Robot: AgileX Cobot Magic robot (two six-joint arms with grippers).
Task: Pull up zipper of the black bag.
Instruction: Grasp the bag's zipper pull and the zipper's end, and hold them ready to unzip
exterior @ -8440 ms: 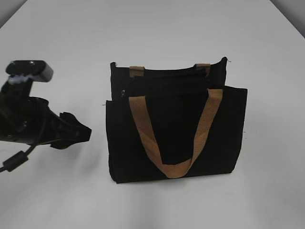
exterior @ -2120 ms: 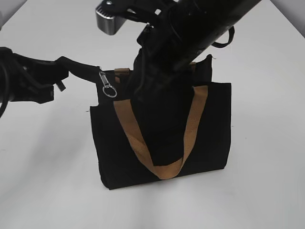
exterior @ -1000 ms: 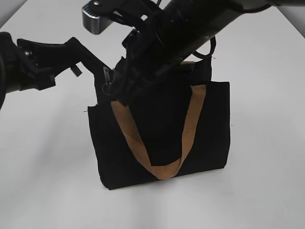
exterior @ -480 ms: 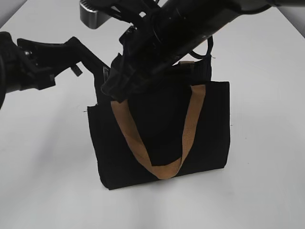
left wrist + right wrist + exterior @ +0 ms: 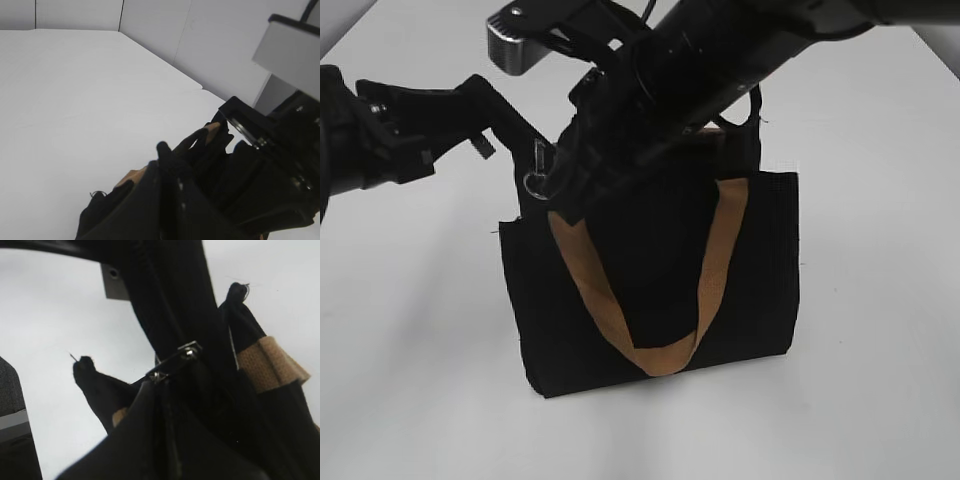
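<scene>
Near the middle of the white worktop [image 5: 880, 300]: black bag [image 5: 660, 290] standing upright, bare surface open on every side toward all four edges; widest free room toward the near edge and the right edge. Tan handle [image 5: 650, 300] hanging in a loop down the front panel.

Upper left corner of the bag: left gripper [image 5: 510, 120] reaching in from the left edge, fingers pinched onto the black fabric at that corner. Wrist view of the same gripper [image 5: 165, 165] confirms dark fingers closed together on bag cloth, tan strap tabs just beyond.

Zipper [image 5: 539, 168] with silvery pull and ring, at the right gripper's tip, at the top left end of the bag.

Right gripper [image 5: 565, 190] coming down across the bag's top from the far right, tip close against the zipper. Right wrist view: zipper [image 5: 172, 362] lying at the fingertips [image 5: 150, 390]; clamped or merely touching, cannot tell.
</scene>
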